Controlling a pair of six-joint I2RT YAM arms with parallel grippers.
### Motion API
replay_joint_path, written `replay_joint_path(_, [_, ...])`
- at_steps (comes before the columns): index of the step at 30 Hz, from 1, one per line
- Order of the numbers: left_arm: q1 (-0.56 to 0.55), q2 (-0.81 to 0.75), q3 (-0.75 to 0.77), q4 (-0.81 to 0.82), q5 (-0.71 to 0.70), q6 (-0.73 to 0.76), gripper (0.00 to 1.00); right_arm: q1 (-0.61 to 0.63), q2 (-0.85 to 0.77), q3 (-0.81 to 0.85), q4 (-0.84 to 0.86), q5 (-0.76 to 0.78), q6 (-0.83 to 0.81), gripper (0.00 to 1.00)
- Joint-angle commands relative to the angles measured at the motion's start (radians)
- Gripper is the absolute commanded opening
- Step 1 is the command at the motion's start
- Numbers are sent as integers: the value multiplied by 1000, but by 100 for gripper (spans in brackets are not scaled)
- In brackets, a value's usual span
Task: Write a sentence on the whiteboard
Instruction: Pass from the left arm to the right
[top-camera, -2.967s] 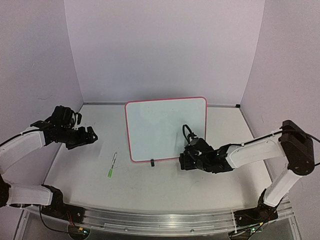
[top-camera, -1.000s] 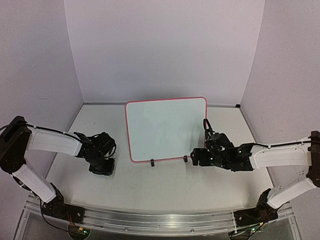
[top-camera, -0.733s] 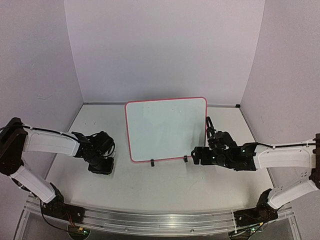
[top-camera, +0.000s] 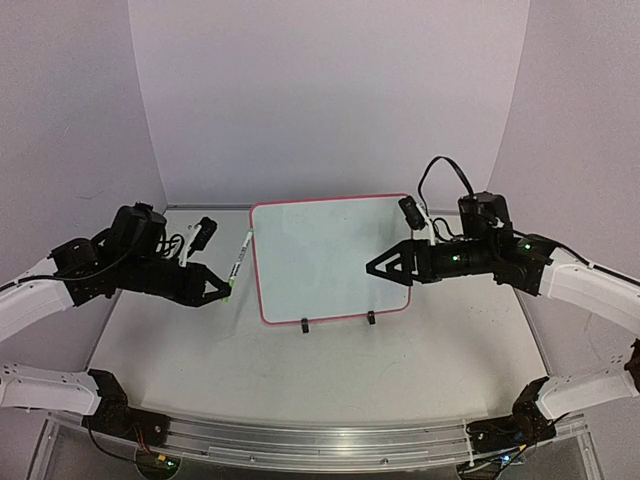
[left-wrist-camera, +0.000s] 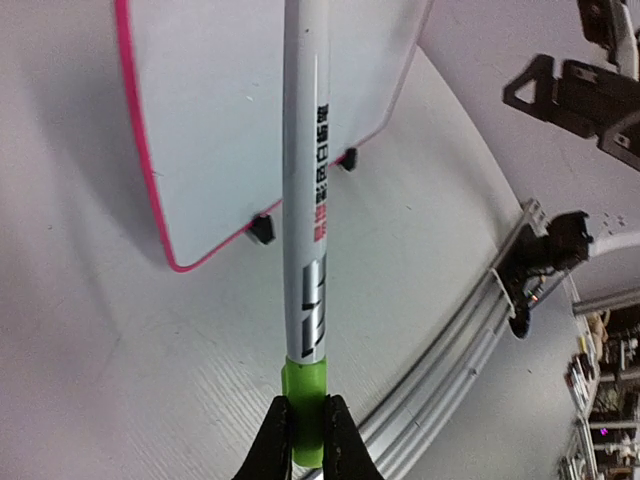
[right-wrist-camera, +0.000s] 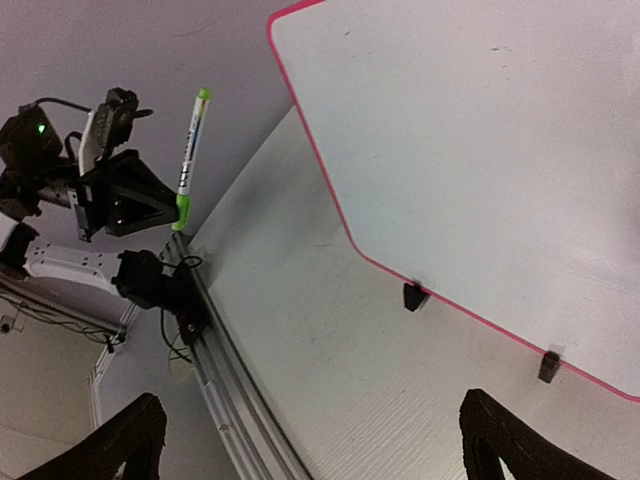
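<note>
The left gripper (left-wrist-camera: 305, 438) is pinched tight on the green end of a white marker (left-wrist-camera: 304, 190), whose barrel rises from the fingertips (printed lettering runs along it). From the overhead camera, the pen slants up and away from that gripper and ends close to the upper left corner of the whiteboard (top-camera: 325, 250); whether it touches the pink rim cannot be told. The board stands propped on two small black clip feet (top-camera: 304, 324) just to the inner side of the left gripper, its white face turned toward both arms.

The right gripper (right-wrist-camera: 312, 398) is raised off the table (top-camera: 300, 375), its fingers (right-wrist-camera: 130, 440) spread wide apart and holding nothing. In the overhead view it overlaps the right part of the board. From the right wrist camera, the board's lower edge and both feet lie ahead of the spread fingers, with the board's face filling the upper right. The marker and the left gripper lie off to the upper left, past the board's left edge.
</note>
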Motion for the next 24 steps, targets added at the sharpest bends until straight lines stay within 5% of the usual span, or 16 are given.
replay_joint_path(1, [-43, 63, 87, 49, 284, 110, 0, 0, 54, 59, -31, -249, -12, 97])
replay_joint_path(13, [-281, 409, 297, 30, 442, 229, 0, 26, 136, 102, -44, -506, 1, 89])
replay_joint_path(24, [-305, 548, 406, -3, 588, 286, 0, 109, 189, 98, -69, -524, -39, 80])
